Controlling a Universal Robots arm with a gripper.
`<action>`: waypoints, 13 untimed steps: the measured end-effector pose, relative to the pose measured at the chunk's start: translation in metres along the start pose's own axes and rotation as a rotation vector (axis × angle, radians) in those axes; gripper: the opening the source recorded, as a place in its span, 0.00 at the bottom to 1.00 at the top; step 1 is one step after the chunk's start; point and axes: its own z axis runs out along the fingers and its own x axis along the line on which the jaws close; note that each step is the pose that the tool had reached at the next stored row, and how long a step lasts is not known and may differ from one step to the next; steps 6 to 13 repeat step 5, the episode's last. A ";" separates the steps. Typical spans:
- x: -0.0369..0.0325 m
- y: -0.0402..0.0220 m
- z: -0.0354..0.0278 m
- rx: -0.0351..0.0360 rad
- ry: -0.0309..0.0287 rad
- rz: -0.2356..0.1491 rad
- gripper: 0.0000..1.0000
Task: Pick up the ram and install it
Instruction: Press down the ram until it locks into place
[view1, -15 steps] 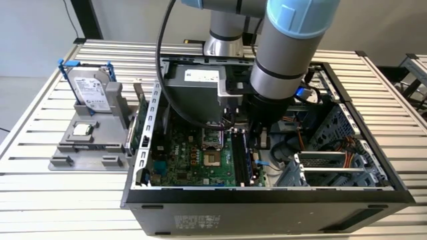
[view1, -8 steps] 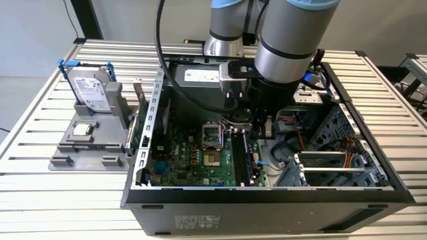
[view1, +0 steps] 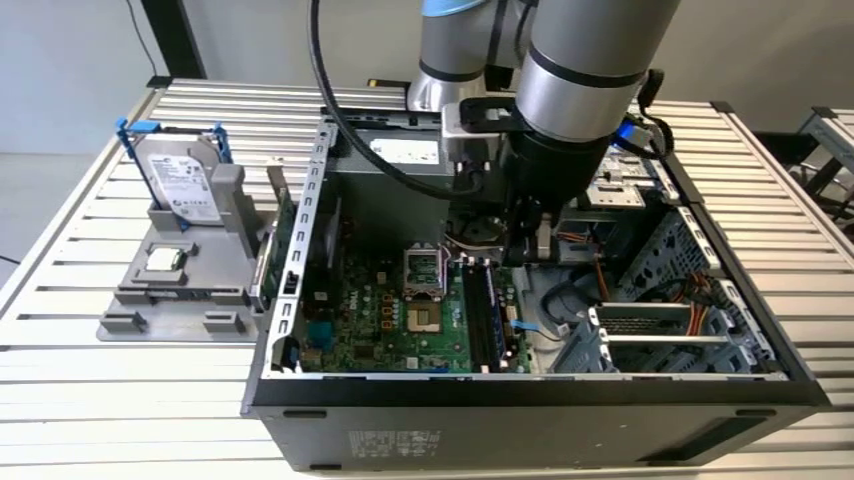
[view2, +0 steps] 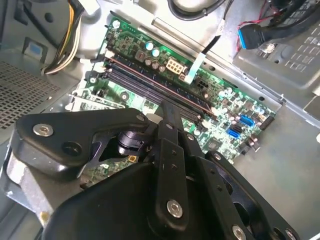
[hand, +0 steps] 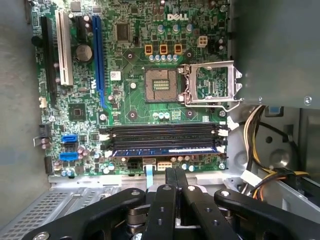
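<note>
The ram, a long, thin, flat dark-grey memory stick (hand: 165, 149) with a pale strip along its top edge, stands edge-on in the slot nearest the board's edge, the outermost of the four long black memory slots (hand: 165, 132), so it appears to be placed rather than carried. Nearest in the exterior view is the front wall of the open black and grey metal computer case (view1: 534, 420), which rests on a slatted white metal table (view1: 80, 400). Behind that wall lies the green motherboard (hand: 135, 100), with the slots on its side toward the exterior view's right. The black two-fingered gripper (hand: 176, 172) hangs over these slots with its fingers drawn together and nothing between them, and its tip is well above the stick. Judging by this, the step in hand is seating. The press should come straight down along the stick's top edge, evenly over its length, so that neither end rides up. I cannot tell whether the white latches (hand: 223, 127) at the slot ends are closed. Farther off, at the exterior view's left, a grey plastic fixture (view1: 134, 295) holds a silver hard drive with blue rails (view1: 187, 185).
</note>
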 end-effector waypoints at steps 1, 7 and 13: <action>0.0000 0.0000 -0.0012 0.0000 0.0001 0.000 0.00; -0.0001 -0.0001 -0.0059 0.0000 0.0001 0.000 0.00; -0.0001 -0.0001 -0.0059 0.0000 0.0001 0.000 0.00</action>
